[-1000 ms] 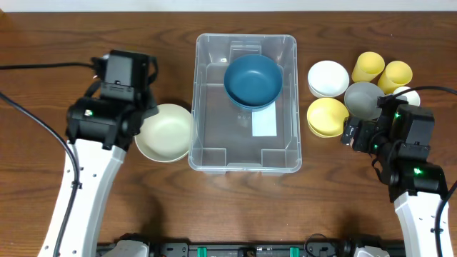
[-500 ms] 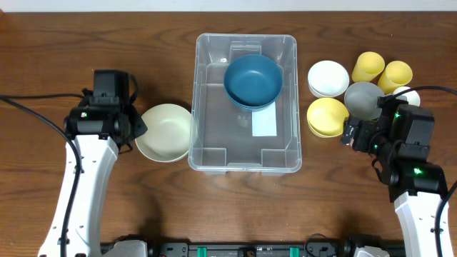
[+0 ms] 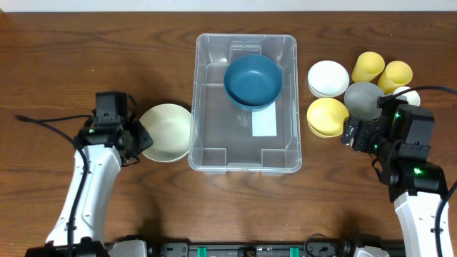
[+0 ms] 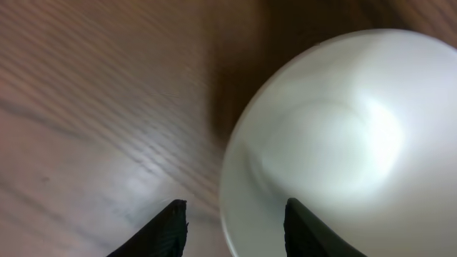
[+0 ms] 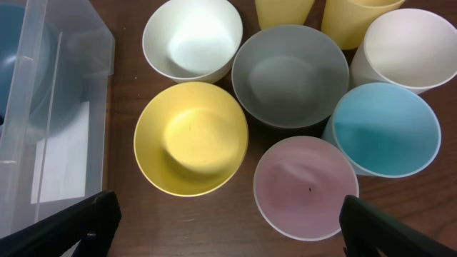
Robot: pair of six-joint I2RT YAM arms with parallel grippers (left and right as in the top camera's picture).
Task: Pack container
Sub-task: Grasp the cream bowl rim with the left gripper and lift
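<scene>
My left pincer [image 3: 143, 135] has swung back and down over the last second and now sits at the near rim of the cream bowl [image 3: 170, 132]. In the wrist view its fingers [image 4: 173, 227] are spread, one outside the rim and one over the bowl's inside, so the rim runs between them. That picture is blurred, so I can't say for sure whether either finger touches yet. I read this as lining up a rim pinch, with closing and lifting to follow.

The container [image 3: 208, 153] lies just beyond the bowl from this pincer, its near wall right against the bowl's far side. A blue bowl [image 3: 253, 80] already rests inside, diagonally ahead of the pincer, and the part straight ahead is free. That near wall is the obstacle: the bowl must be carried over it.

My right pincer [image 3: 350, 133] hasn't moved. It hangs spread and empty, with a yellow bowl [image 5: 191, 137] and a pink cup [image 5: 305, 189] just ahead of it, and a grey bowl [image 5: 289, 75] and a white bowl [image 5: 191, 39] behind those. None of that crowds the left arm.
</scene>
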